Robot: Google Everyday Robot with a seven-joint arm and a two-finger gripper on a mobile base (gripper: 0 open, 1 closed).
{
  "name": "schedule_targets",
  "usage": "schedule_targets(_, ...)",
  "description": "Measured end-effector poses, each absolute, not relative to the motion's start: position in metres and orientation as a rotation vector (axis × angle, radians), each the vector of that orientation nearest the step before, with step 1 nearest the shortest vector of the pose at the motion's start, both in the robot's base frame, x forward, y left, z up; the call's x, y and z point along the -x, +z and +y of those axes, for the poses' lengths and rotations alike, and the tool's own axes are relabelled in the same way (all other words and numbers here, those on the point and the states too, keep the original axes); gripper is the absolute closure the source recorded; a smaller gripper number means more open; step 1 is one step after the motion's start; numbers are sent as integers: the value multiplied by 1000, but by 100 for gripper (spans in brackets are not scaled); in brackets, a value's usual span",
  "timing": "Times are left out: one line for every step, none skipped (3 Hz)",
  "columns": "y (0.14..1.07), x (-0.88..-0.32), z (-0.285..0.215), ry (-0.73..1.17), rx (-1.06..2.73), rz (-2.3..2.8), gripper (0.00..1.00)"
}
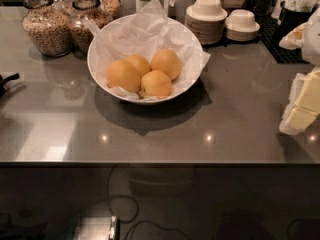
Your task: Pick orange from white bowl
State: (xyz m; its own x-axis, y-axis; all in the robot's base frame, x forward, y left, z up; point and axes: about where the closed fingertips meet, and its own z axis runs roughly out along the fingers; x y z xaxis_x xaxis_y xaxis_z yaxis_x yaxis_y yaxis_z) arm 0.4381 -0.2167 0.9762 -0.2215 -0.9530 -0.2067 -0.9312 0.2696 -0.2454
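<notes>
So, four oranges [123, 75] are kept nested on paper [150, 26] in the white bowl [96, 73], far centre | gripper [301, 109] is parked at the right edge, well apart | it is open

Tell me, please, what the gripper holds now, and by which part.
Nothing: the gripper is open; its pale shape shows at the right edge. Four round oranges lie in the large glossy white bowl.
</notes>
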Motion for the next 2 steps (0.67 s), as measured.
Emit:
schedule_targets(976, -438, -217, -98, 1725, 2232, 0)
schedule_targets(979, -440, -207, -64, 1742, 2184, 0)
